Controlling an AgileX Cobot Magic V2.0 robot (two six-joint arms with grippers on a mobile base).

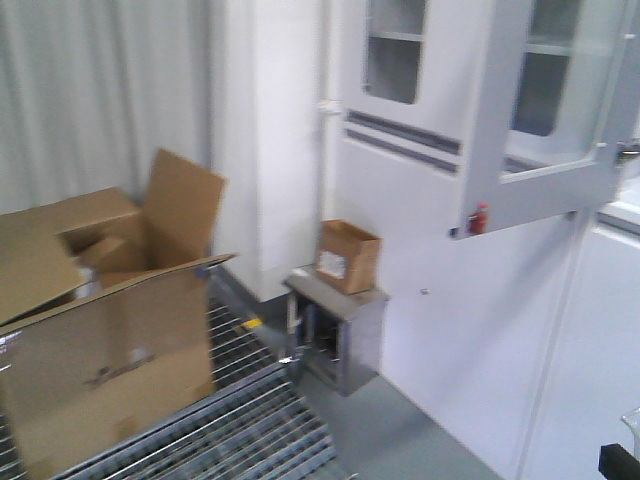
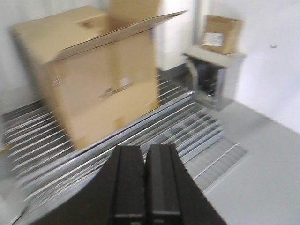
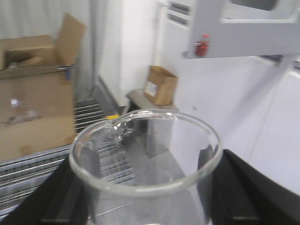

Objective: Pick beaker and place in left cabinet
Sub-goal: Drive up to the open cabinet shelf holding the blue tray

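At the bottom right corner of the front view, only a black bit of the right arm (image 1: 621, 463) shows, low and reaching in from the edge, with a sliver of clear glass just above it, the beaker (image 1: 632, 424); the jaws cannot be told from here. An open cabinet door (image 1: 540, 120) with a window hangs well above it. To the left stand a big box (image 1: 105, 330) on a metal grate (image 1: 250, 430) and a small box (image 1: 348, 256) on a grey stand (image 1: 340, 335)

From the left wrist view, the left gripper (image 2: 145, 183) hangs over the grate, aimed down and forward at the big box, its two black fingers (image 2: 129, 183) pressed together with nothing between them. No beaker shows near it

From the right wrist view, the right gripper (image 3: 145, 180) is held level in the air, facing the small box and the white wall. Its fingers (image 3: 63, 199) are spread to the width of the beaker (image 3: 145, 150) and pinch it, one on each side of the glass wall. The beaker sits between them with its long axis running along the fingers' height, open mouth towards the camera, rim round and whole. Its pouring lip points to the far left, towards the big box
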